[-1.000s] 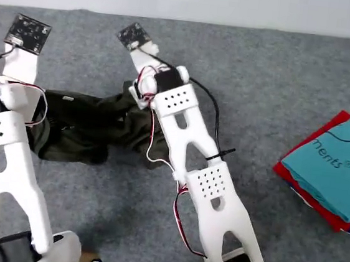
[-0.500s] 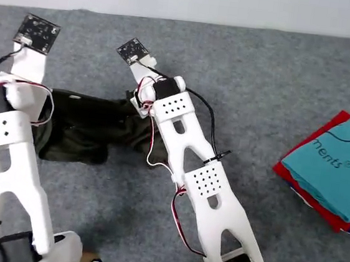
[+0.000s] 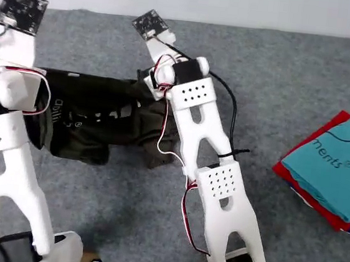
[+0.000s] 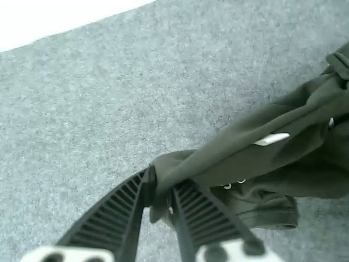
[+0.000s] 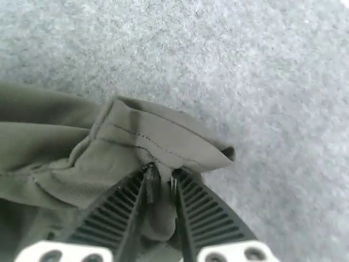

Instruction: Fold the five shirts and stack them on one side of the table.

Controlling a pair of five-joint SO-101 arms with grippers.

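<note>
The table (image 3: 280,86) has a coarse grey, felt-like top that probably gives cloth some grip. A dark olive shirt (image 3: 94,125), soft, matte and creased, lies rumpled at about ten o'clock in the high view. It is held between the left arm (image 3: 4,144) and the right arm (image 3: 200,127), likely so it can be pulled flat before folding. At three o'clock sits the stack of folded shirts (image 3: 330,169), teal over red and blue, lying askew on the right of the table, seemingly to keep the working area free. The left gripper (image 4: 161,183) pinches a bunched edge of the shirt between ribbed black jaws. The right gripper (image 5: 162,176) is clamped on a stitched hem fold.
</note>
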